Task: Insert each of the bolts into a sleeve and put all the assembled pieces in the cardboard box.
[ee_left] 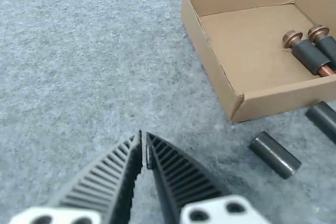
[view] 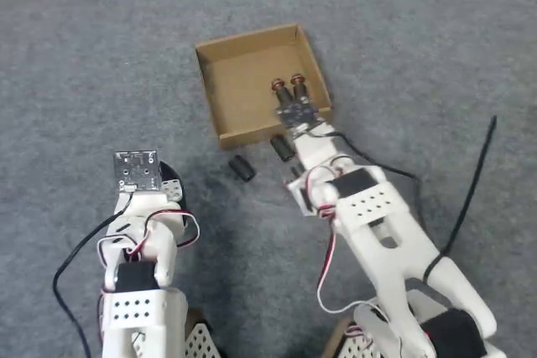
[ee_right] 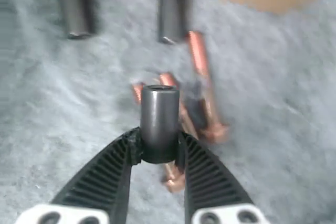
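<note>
High view first: the box [view: 243, 81] sits upper centre of the frame on grey carpet [view: 84, 81], and we've got two assembled pieces [view: 287, 90] side by side in its lower right corner. Just below the box, two loose sleeves [view: 242, 168] lie on the carpet, one right by the box wall and the other a little to its left. The right arm [view: 377, 215] comes up from the lower right, its wrist over the box's lower right corner. The left arm [view: 138, 282] stands lower left, well apart from the box.

Over to the left wrist view. The left gripper [ee_left: 143, 153] has its ribbed fingers pressed together with nothing between them, above bare carpet. Beyond it we see the box with both assembled pieces inside, and the loose sleeves outside its near wall.

Now the right wrist view. The right gripper [ee_right: 157, 145] is clamped on the held sleeve [ee_right: 159, 116], which stands upright between the fingers with its open end towards us. Behind it, copper bolts [ee_right: 202, 72] lie on the carpet in a blurred cluster, and we can't count them. Farther off lie the two loose sleeves, near the box wall.
</note>
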Action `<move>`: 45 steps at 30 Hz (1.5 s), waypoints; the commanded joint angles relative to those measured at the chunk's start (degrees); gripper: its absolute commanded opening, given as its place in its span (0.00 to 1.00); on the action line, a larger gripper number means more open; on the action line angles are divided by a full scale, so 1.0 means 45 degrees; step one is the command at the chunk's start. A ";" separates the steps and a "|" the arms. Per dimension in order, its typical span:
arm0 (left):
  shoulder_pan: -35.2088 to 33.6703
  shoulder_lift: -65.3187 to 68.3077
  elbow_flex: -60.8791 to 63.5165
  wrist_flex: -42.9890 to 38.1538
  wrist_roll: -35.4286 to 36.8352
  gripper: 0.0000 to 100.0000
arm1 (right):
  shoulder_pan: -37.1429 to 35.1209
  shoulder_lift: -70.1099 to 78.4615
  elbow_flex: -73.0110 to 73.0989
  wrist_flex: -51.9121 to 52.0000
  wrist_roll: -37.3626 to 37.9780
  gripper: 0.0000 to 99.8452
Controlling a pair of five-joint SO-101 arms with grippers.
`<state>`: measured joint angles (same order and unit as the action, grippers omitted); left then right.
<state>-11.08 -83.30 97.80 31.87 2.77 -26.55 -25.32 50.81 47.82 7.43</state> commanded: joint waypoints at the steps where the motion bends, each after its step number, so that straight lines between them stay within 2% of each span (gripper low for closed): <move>1: 0.0000 0.0176 -0.0186 -0.0332 -0.0020 0.01 | 0.0947 -0.1260 -0.0137 0.0733 -0.0117 0.02; 8: 0.0020 0.0156 -0.0186 0.0020 -0.0020 0.01 | 0.3253 -0.1729 -0.0098 0.1963 -0.0117 0.02; 13: 0.0020 0.0156 -0.0186 0.0020 -0.0078 0.01 | 0.4620 -0.1788 0.1016 0.1221 -0.0098 0.02; 32: 0.0039 0.0117 -0.0186 0.0039 -0.0078 0.01 | 1.0110 -0.1788 0.2657 0.1123 0.0000 0.02; 45: 0.0039 0.0117 -0.0225 0.0059 -0.0020 0.01 | 1.1360 -0.1788 0.2637 0.1104 -0.0020 0.02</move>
<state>-11.08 -83.30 97.80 32.04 2.77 22.86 -29.98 63.30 53.54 7.43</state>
